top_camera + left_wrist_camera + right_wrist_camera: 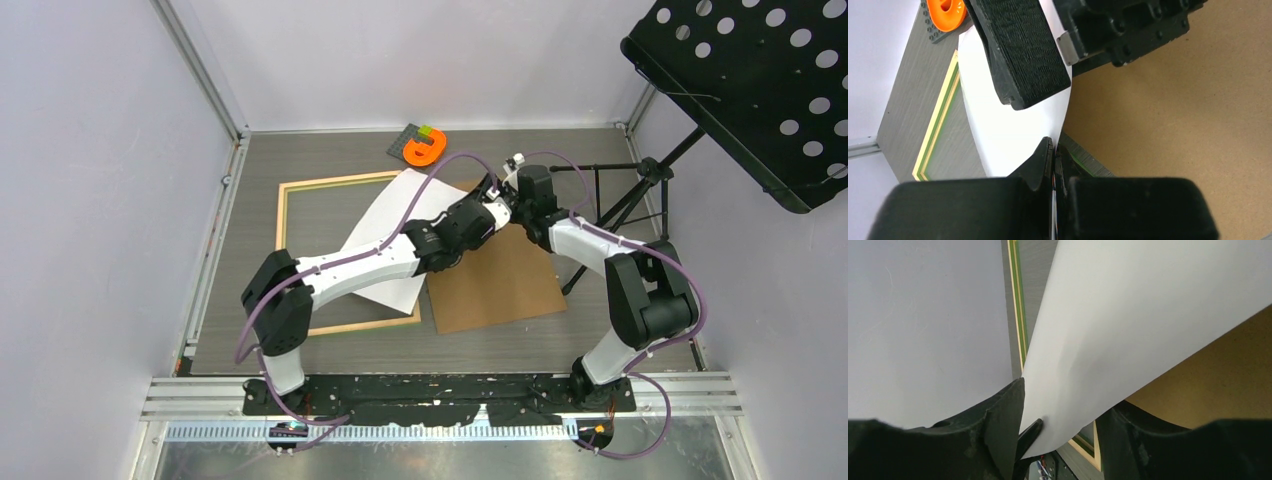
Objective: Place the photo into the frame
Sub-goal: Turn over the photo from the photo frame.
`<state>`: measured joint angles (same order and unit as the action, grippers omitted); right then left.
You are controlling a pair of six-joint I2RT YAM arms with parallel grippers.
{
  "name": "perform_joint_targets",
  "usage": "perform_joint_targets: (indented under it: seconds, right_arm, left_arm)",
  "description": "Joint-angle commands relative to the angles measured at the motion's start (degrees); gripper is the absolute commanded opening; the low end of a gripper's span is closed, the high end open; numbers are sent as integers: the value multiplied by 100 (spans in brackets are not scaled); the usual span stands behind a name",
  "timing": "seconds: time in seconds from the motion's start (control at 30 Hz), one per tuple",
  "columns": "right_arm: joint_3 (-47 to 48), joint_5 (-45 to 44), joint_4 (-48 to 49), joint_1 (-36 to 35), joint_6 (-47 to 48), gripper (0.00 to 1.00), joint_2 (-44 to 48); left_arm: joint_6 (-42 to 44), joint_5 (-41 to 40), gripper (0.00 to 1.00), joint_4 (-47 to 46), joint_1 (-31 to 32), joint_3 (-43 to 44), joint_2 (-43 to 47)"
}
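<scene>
Pale walls close the grey table (330, 150) on three sides. The frame (340, 178) lies flat at left; the photo (383, 213), white back up, slants across its right rail onto the brown board (500, 285). My left gripper (1053, 147) pinches the photo's far corner; my right gripper (1065, 400) straddles that edge, wide.

2 white-and-black arms on a black base plate

The left arm (360, 265) and right arm (590, 240) each pair smooth white shell links with chunky black joint housings. A purple cable (440, 165) loops along each arm, and both arms are bolted to 1 black base plate (450, 385). The left gripper (1054, 150) has matte black fingers tapering to thin tips. The right gripper (1068, 400) is black too, with a finely ridged pad (1018, 50) and recessed screws in its body.
</scene>
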<state>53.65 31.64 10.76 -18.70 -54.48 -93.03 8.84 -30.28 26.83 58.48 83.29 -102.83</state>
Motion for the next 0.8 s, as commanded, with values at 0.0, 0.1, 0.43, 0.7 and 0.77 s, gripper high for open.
perform_joint_targets:
  seconds: [0.0,0.1,0.43,0.7,0.77]
  right_arm:
    - [-70,-88,453,-37,-114,56,122]
    - [-99,-104,462,-29,-109,47,162]
    - [-125,-172,373,37,-65,25,285]
    - [-68,-169,287,201,-83,7,377]
    - [-58,-167,278,248,-99,6,396]
  left_arm:
    - [-198,48,0,13,49,267,-67]
    - [-204,47,0,17,80,280,-72]
    - [-160,66,1,43,166,277,-89]
    - [-111,111,46,77,332,265,-90]
    - [-102,99,62,81,399,247,-69]
